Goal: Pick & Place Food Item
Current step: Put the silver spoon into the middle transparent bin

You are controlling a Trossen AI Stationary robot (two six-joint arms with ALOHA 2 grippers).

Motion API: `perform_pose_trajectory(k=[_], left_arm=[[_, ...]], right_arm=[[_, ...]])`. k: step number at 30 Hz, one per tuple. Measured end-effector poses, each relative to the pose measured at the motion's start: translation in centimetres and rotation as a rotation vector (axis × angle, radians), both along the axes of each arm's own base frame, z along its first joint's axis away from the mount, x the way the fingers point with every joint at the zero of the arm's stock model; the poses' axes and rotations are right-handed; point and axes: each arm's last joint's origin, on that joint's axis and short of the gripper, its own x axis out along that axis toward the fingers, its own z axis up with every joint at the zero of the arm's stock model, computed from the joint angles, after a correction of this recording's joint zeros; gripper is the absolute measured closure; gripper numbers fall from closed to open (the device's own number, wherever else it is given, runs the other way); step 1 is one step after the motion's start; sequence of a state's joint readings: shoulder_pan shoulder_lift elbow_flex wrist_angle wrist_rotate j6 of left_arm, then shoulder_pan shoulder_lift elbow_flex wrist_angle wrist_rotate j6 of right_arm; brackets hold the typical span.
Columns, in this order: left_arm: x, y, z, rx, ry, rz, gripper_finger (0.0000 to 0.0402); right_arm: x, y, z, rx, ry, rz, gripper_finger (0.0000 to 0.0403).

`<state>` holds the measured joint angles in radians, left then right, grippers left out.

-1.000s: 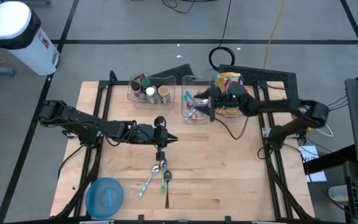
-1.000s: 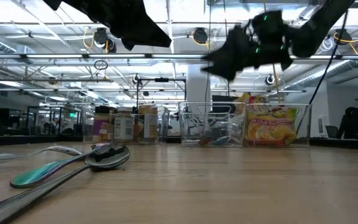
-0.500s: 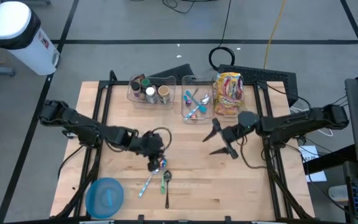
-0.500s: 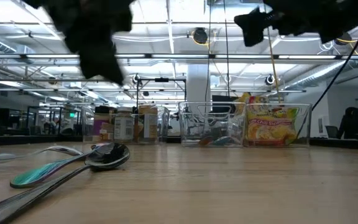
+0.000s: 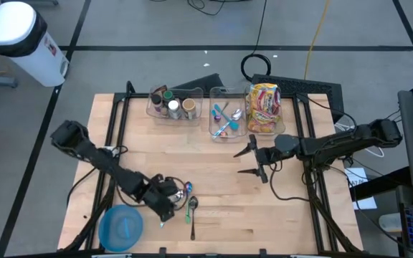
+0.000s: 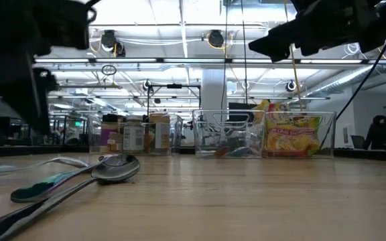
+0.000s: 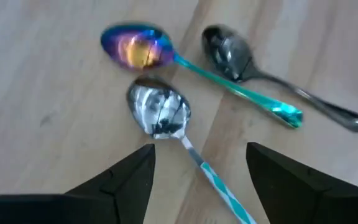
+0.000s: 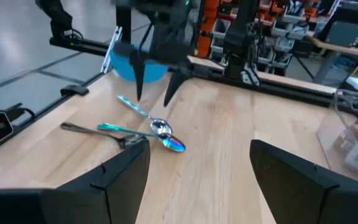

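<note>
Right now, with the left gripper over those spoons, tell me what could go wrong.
1. The left gripper hangs open, empty, over three spoons lying close together; closing on the silver spoon may nudge the iridescent spoon or dark spoon.
2. The task names food, yet the snack bag sits in a far bin; spoons may be the wrong target.
3. The right gripper hovers open over mid-table and could cross the left arm's path.

Grey floor [image 5: 156, 29] with dark seams surrounds the wooden table [image 5: 221, 215], and a white bin [image 5: 20, 39] stands off one corner. Cables [image 5: 260, 43] trail across the floor. Ceiling lights [image 6: 179, 13] and beams run overhead.
</note>
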<state>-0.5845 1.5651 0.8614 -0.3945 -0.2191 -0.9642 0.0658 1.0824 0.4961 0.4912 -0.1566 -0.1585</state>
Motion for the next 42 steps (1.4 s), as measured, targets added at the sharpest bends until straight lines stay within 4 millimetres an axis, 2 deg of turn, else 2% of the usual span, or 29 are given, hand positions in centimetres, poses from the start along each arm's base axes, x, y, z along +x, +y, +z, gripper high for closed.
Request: perform_pose_trajectory(k=[6,10,16,25,30,35,40,42], left_arm=[[0.4,-0.5,-3.5,0.044,0.098,0.093,0.0152],[0.9,-0.1,-4.9,0.064,0.146,0.148,0.0166],[0.5,1.0,-5.0,0.08,0.214,0.269,0.0213],[0.1,1.5,-5.0,0.108,0.226,0.33,0.0383],[0.1,1.5,-4.9,0.124,0.226,0.295,0.0382],[0.1,1.9,-3.0,0.175,0.162,0.249,0.0392],[0.5,1.8,1.3,0.206,-0.025,0.22,0.0397],[0.4,2.1,2.3,0.256,-0.073,0.201,0.0397]], right_arm=[[0.0,0.0,0.2,0.002,-0.022,-0.002,0.0135],[0.0,0.0,0.3,0.027,-0.021,-0.007,0.0135],[0.1,0.0,0.3,0.049,-0.018,-0.011,0.0135],[0.1,0.0,0.3,0.051,-0.017,-0.012,0.0135],[0.1,0.0,0.3,0.051,-0.017,-0.012,0.0135],[0.1,0.0,0.3,0.05,-0.017,-0.012,0.0135],[0.1,0.0,0.3,0.118,-0.001,-0.022,0.0135],[0.1,0.0,0.2,0.14,0.007,-0.026,0.0135]])
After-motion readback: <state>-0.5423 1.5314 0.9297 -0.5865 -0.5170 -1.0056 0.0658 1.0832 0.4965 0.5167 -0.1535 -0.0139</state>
